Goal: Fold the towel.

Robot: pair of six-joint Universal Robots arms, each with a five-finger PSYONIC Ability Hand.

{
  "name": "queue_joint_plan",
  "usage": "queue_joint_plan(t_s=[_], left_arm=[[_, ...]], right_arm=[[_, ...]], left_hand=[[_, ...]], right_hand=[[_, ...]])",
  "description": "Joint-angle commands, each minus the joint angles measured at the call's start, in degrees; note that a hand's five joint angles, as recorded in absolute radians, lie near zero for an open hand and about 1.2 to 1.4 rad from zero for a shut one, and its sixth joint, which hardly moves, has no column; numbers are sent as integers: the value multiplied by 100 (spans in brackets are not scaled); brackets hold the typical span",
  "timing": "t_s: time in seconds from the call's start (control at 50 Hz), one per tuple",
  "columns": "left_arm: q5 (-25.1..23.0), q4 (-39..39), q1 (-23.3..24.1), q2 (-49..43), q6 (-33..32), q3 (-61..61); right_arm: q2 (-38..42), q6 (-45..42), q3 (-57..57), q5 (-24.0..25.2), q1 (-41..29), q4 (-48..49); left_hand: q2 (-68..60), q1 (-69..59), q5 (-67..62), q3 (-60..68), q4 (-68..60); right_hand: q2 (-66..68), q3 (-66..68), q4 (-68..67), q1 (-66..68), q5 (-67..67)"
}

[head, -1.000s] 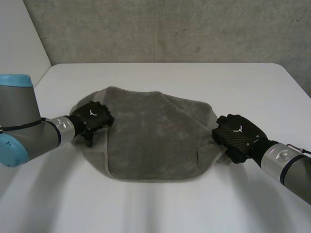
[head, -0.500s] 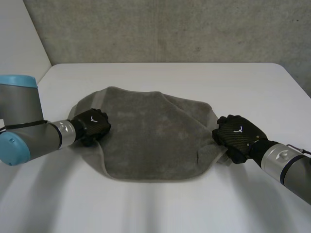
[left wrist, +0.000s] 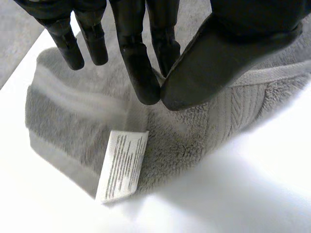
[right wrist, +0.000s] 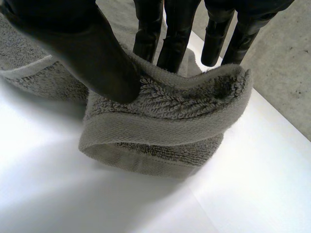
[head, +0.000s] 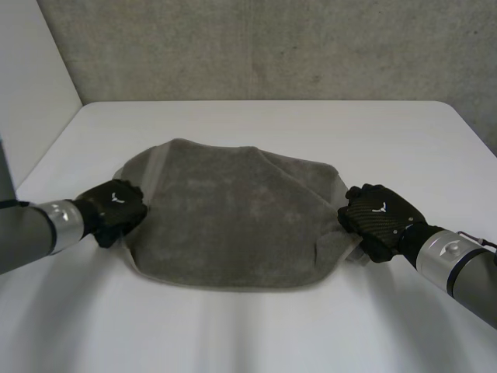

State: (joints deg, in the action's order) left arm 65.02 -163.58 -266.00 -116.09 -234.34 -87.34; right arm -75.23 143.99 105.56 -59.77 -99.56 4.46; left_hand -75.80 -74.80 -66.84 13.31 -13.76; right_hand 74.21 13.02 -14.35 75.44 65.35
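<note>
A grey towel (head: 233, 217) lies rumpled in a rounded heap in the middle of the white table (head: 264, 124). My left hand (head: 112, 206) is at the towel's left edge. In the left wrist view its thumb (left wrist: 218, 53) and fingers (left wrist: 141, 73) meet in a pinch on the towel's (left wrist: 204, 126) banded hem, just above a white care label (left wrist: 121, 165). My right hand (head: 379, 214) is at the towel's right edge. There its thumb (right wrist: 92, 53) presses a folded lip of the towel (right wrist: 165, 126) against the fingers (right wrist: 170, 34) behind it.
A grey concrete wall (head: 272, 47) rises behind the table's far edge. A pale panel (head: 31, 85) stands at the left. Bare table runs in front of the towel and beyond it to the back.
My left hand closed on the towel's left edge and drew back to the left and nearer, tugging that edge with it. The right hand stayed put.
</note>
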Motion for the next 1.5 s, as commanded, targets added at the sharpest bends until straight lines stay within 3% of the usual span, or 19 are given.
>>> queue_joint_plan(t_s=[0.02, 0.14, 0.22, 0.32, 0.48, 0.54, 0.84, 0.94, 0.98, 1.2, 1.32, 1.4, 1.5], left_arm=[[-138, -473, -514, 192, -6, -609], [-349, -1025, -646, 192, 46, -986], [-376, -1272, -611, 192, 73, -1197], [-376, -1317, -584, 130, 82, -1286], [-385, -1317, -532, 183, 82, -1479], [-393, -1317, -497, 218, 64, -1549], [-437, -1448, -531, 262, -6, -1725], [-455, -1668, -558, 262, -85, -1822], [-455, -1677, -558, 279, -155, -1831], [-411, -1703, -514, 675, -59, -1813], [-393, -1712, -470, 1071, 600, -1778], [-349, -1782, -479, 1491, 1572, -1743], [-341, -2019, -540, 1782, 2321, -1716]], right_arm=[[-1, -2, 8, 9, -20, -42], [-1, -2, 43, 18, -46, -85], [-9, -2, 52, 18, -55, -85], [-18, -2, 78, 18, -55, -94], [-18, -2, 78, 18, -55, -94], [-18, -2, 78, 18, -55, -94], [-18, -2, 78, 18, -55, -94], [-18, 6, 78, 18, -46, -85], [-18, 59, 52, 9, -28, -94], [-80, 85, -132, -61, 51, -419], [-176, 85, -220, -79, 51, -586], [-325, 85, -326, -96, 60, -832], [-352, 94, -387, -193, 51, -885]], left_hand=[[-420, -520, -316, -331, 376], [-420, -520, -316, -331, 376], [517, 418, 622, -331, 376], [1759, 1659, 1863, -331, 376], [2050, 1950, 2154, -331, 376], [2703, 2603, 2807, -331, 376], [2992, 2893, 3096, -331, 376], [2185, 2085, 2289, -331, 376], [-173, -273, -69, -331, 376], [-420, -520, -316, -331, 376], [-420, -520, -316, -331, 376], [-420, -520, -316, -331, 376], [-420, -520, -316, -331, 376]], right_hand=[[579, -302, 435, 456, 465], [579, -302, 435, 456, 465], [579, -302, 435, 456, 465], [579, -302, 435, 456, 465], [579, -302, 435, 456, 465], [579, -302, 435, 456, 465], [579, -302, 435, 456, 465], [579, -302, 435, 456, 465], [579, -302, 435, 456, 465], [579, -302, 435, 456, 465], [579, -302, 435, 456, 465], [579, -302, 435, 456, 465], [579, -302, 435, 456, 465]])
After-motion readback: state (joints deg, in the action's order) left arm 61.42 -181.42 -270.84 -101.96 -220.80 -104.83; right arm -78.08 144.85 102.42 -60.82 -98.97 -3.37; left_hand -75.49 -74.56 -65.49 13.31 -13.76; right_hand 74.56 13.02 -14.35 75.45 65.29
